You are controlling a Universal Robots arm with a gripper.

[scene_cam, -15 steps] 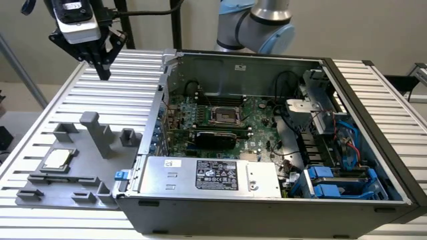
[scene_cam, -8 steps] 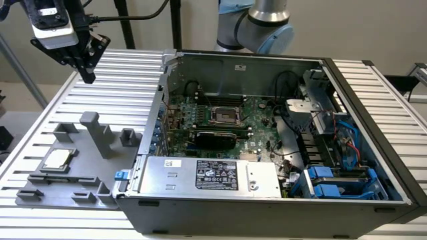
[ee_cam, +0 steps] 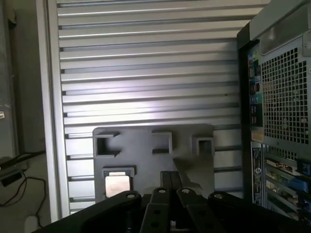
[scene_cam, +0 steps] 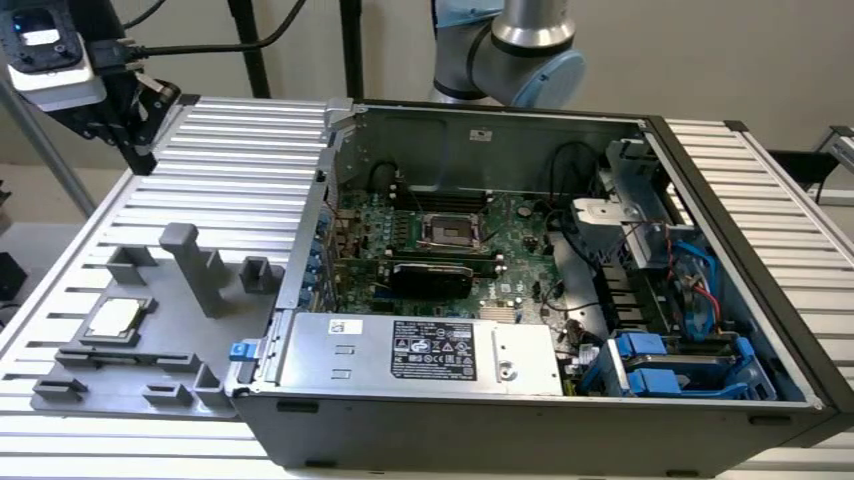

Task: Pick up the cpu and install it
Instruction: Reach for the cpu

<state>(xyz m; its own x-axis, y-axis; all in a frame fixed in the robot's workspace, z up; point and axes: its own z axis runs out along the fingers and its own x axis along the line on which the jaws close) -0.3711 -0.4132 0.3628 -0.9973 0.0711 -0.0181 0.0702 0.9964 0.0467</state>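
Gripper, fingers together and empty, well apart from the cpu on its grey holder.

Your arm shows a silver-grey tubular joint with pale blue caps, and out at the wrist you have a light grey camera housing fed by black cables above a black gripper whose linkage bars carry round silvery pins.

Your gripper is hovering high, fingers pressing together. Your arm is reaching toward the exterior view's left.
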